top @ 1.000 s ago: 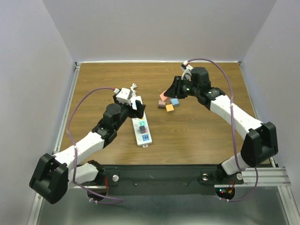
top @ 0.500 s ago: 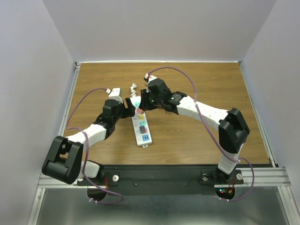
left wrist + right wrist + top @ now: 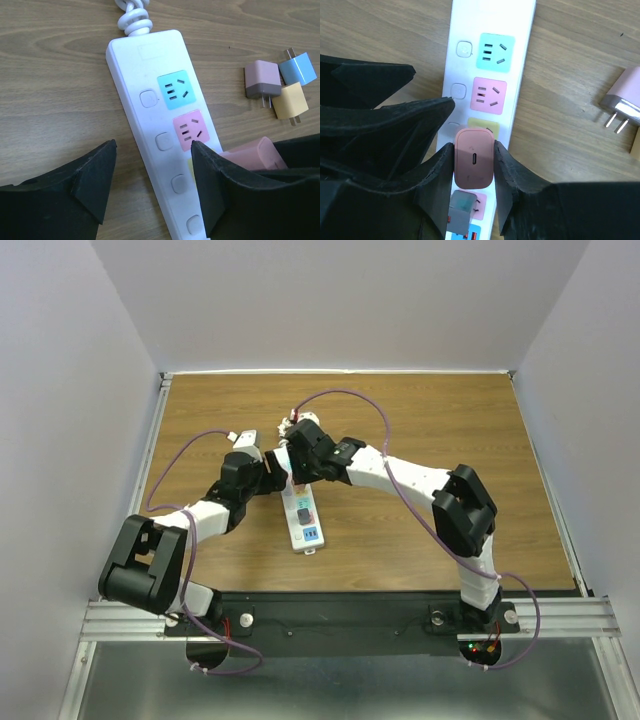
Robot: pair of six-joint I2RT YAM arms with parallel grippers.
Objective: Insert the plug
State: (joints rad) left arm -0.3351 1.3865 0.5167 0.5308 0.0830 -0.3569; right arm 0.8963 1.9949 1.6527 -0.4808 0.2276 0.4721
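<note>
A white power strip (image 3: 303,518) lies on the wooden table, with teal (image 3: 176,90), pink (image 3: 194,129) and yellow (image 3: 484,127) sockets at its far end. My right gripper (image 3: 474,150) is shut on a pink plug (image 3: 474,165) and holds it tilted just over the yellow socket; its prongs are hidden. The plug also shows in the left wrist view (image 3: 252,152). My left gripper (image 3: 153,147) is open, its fingers near the strip's far end. In the top view both grippers meet at the strip's far end, left (image 3: 270,472) and right (image 3: 300,465).
A grey plug (image 3: 460,217) sits in a lower socket of the strip. Three loose plugs, mauve (image 3: 262,80), blue (image 3: 300,67) and yellow (image 3: 290,100), lie on the table right of the strip. The strip's coiled white cord (image 3: 134,15) leads off its far end.
My right arm swung left from the loose plugs, carrying the pink plug to above the strip. My left gripper shifted slightly toward the strip's left side.
</note>
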